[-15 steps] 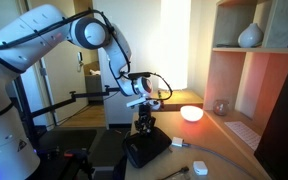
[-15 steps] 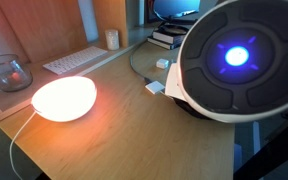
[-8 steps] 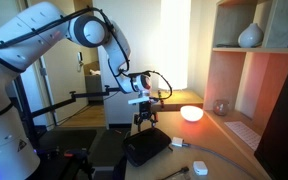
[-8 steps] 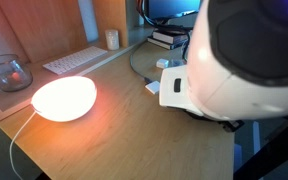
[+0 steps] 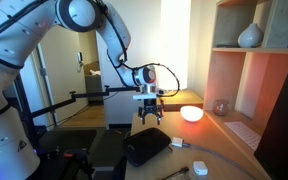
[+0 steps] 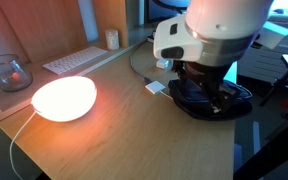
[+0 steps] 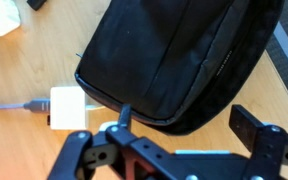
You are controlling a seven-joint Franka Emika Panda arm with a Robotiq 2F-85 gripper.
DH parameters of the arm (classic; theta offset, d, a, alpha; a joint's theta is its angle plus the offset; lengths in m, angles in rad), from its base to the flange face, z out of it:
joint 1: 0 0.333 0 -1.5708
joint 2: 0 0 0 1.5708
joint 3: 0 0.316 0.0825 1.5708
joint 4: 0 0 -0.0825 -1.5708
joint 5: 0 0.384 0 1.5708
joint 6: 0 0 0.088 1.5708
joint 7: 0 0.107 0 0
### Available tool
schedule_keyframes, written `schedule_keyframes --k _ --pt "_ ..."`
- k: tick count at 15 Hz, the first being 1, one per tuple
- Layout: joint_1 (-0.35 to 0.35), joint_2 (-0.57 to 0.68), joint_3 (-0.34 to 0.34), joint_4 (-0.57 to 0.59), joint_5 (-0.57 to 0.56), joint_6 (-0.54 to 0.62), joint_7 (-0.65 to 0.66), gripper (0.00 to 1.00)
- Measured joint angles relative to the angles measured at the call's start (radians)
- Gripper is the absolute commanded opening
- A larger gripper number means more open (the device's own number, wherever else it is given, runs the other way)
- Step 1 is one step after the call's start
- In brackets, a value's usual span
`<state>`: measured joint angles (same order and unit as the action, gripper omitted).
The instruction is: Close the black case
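The black case lies flat on the wooden desk, its two halves together with only a seam showing along the near edge. It also shows in both exterior views, partly hidden behind the arm in one. My gripper hangs just above the case's near edge, open, with nothing between its fingers. In an exterior view the gripper is clear of the case top, pointing down.
A small white block with a cable lies beside the case. A glowing lamp, a glass bowl and a keyboard sit further along the desk. Shelves stand at the desk's end.
The gripper has opened wide and risen off the case. The arm has swung upward, uncovering the case in the exterior view.
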<state>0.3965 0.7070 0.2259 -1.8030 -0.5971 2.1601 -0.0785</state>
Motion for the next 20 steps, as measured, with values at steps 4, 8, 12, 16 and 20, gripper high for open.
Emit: schedule_keyframes --k 4,8,12,16,20 --pt "-0.142 -0.081 -0.005 -0.089 0.166 0.075 -0.081 1.00" --pt "-0.236 -0.130 -0.035 -0.147 0.288 0.095 -0.097 1.00" --pt "-0.273 -0.142 -0.079 -0.176 0.360 0.096 -0.091 1.00" --pt "-0.291 -0.140 -0.113 -0.182 0.424 0.093 -0.087 1.00" --pt "-0.299 -0.139 -0.116 -0.182 0.433 0.093 -0.087 1.00"
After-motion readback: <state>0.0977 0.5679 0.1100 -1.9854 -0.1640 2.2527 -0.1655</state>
